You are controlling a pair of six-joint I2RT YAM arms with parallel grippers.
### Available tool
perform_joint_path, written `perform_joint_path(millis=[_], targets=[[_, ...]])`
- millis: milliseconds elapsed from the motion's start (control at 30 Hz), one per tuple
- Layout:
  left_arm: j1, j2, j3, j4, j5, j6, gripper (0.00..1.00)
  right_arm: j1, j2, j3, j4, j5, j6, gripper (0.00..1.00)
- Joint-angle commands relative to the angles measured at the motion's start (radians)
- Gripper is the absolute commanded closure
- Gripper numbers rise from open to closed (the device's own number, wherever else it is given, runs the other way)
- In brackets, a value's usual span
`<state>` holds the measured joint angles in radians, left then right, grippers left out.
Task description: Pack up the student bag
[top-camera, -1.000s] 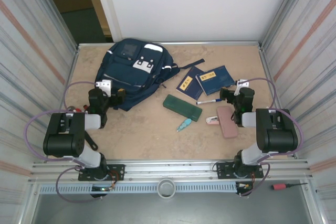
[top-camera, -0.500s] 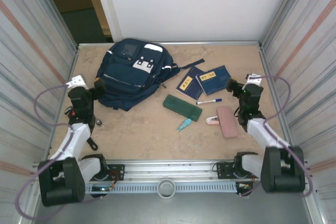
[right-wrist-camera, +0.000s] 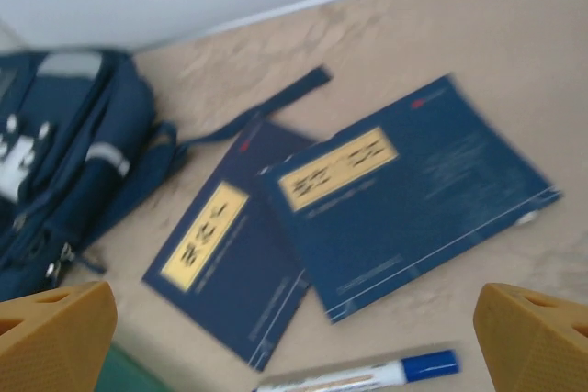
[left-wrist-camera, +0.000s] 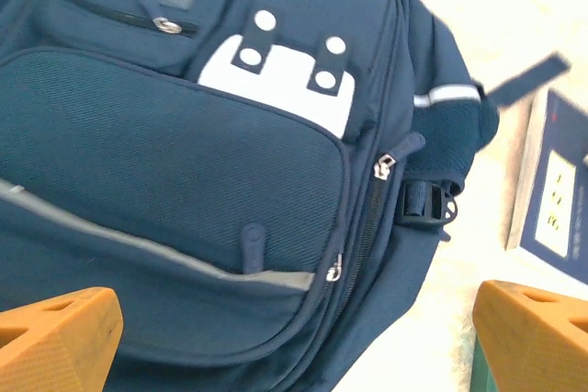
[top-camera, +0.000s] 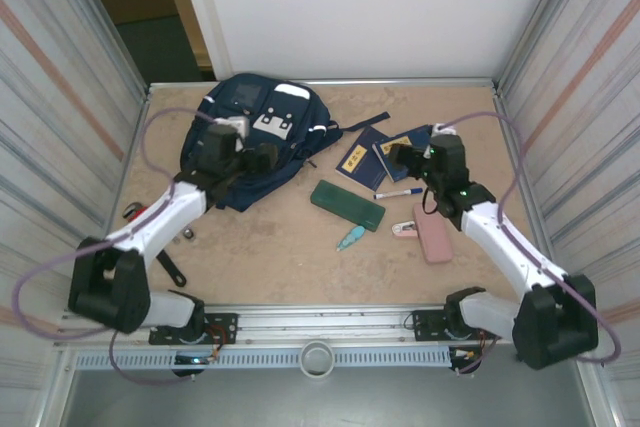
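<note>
Both arms are extended over the tan tabletop (top-camera: 270, 257).

- **Nearest, right side:** an oblong pink case (top-camera: 433, 232) is laid flat, and its contents cannot be told. A small white-and-pink item (top-camera: 404, 230) is seen just beside its left end. A small teal item (top-camera: 350, 238) lies further left, apart from it.
- **Mid-tabletop:** a flat dark green pencil case (top-camera: 347, 205) is laid diagonally, clear of its neighbours. Whether it is zipped cannot be told, and its contents are hidden.
- **Behind that:** a white marker pen with a blue cap (top-camera: 398, 192) is laid just in front of two flat navy booklets with yellow labels. In the right wrist view the right booklet (right-wrist-camera: 404, 195) is seen overlapping an edge of the left booklet (right-wrist-camera: 225, 273).
- **Right tool** (top-camera: 398, 155): held above the booklets, fingers fully released, nothing between them.
- **Left tool** (top-camera: 268, 154): held over the near right part of the large navy blue fabric student bag (top-camera: 250, 132), fingers spread wide, nothing gripped. Contact with the fabric cannot be told.
- **Student bag:** laid flat and front up at the far left of the tabletop, with its top toward the back wall. In the left wrist view the zips that show are seen closed, with sliders at the right side. A white patch with navy tabs (left-wrist-camera: 285, 75) is seen above the front pocket, and a grey reflective strip (left-wrist-camera: 138, 236) runs across that pocket. The interior is hidden, so its contents cannot be told.
- **Strap:** a navy strap (right-wrist-camera: 266, 107) is trailed from the bag toward the left booklet.
</note>
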<state>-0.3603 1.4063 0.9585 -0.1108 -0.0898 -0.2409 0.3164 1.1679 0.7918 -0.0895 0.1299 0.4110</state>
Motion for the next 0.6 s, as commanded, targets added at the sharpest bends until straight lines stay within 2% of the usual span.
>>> perform_joint_path(millis=[0,333,567], targets=[[-0.031,0.151,0.167,-0.204,-0.088,0.130,0.05,0.030,0.065,0.052,-0.083,-0.006,0.000,0.01],[-0.063,0.600,0.635,-0.460,-0.152,0.259,0.25,0.044,0.150,0.059,-0.088,-0.009,-0.011,0.01],[-0.064,0.743,0.760,-0.513,-0.202,0.270,0.40,0.046,0.162,0.059,-0.086,-0.019,-0.008,0.01]])
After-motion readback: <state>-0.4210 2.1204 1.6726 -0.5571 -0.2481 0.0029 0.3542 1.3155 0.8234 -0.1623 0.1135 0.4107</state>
